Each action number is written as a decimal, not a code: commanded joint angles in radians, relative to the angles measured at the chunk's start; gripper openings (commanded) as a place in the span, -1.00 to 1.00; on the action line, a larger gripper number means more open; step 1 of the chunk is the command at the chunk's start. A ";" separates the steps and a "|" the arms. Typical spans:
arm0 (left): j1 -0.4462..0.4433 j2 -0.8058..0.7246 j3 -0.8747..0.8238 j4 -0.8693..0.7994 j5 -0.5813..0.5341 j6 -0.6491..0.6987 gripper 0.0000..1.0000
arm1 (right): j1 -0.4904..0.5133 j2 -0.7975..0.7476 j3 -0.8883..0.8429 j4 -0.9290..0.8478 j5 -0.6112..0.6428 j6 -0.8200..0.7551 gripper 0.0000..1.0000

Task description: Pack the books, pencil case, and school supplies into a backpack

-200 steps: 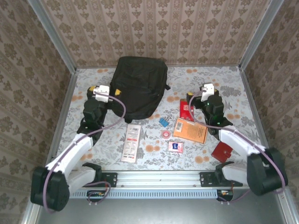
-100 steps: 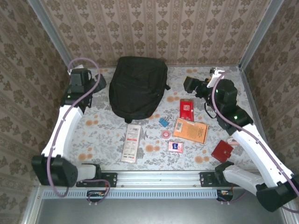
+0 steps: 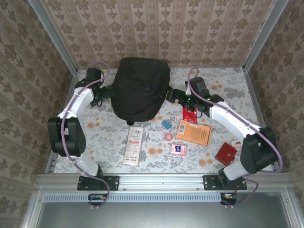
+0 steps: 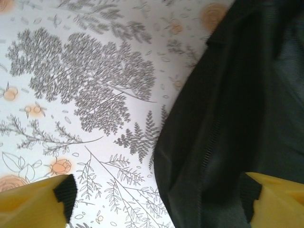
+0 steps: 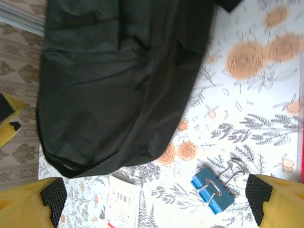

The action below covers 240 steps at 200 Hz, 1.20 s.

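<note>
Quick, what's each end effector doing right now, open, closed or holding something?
Left end effector: open, empty, straddling the edge of the backpack.
Right end effector: open, empty.

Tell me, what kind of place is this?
Probably a robot practice booth, not a real room: a left arm and right arm bolted to a metal rail, wallpapered panels boxing in a flowery table, and a backpack laid out for packing.

Damask-papered walls (image 3: 166, 28), floral tabletop (image 3: 109, 137)
</note>
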State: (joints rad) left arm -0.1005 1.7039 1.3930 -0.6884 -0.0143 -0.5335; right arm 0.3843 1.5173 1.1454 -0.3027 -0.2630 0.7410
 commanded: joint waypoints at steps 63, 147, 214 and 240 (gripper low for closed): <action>-0.015 0.039 -0.090 0.074 0.135 -0.087 -0.15 | -0.001 0.207 0.144 0.052 -0.160 0.084 0.84; -0.030 -0.126 -0.324 0.180 0.136 -0.277 -1.00 | -0.067 0.421 0.336 0.008 -0.261 0.106 0.90; -0.122 -0.166 -0.353 0.209 0.168 -0.299 -1.00 | -0.052 0.511 0.463 -0.054 -0.245 0.054 0.89; -0.168 -0.124 -0.343 0.251 0.223 -0.317 -1.00 | -0.053 0.436 0.431 -0.084 -0.151 -0.011 0.92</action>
State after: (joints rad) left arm -0.2306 1.5581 1.0519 -0.4728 0.1410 -0.8173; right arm 0.3370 2.0418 1.5692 -0.3241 -0.4953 0.7986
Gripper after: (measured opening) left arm 0.048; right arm 0.951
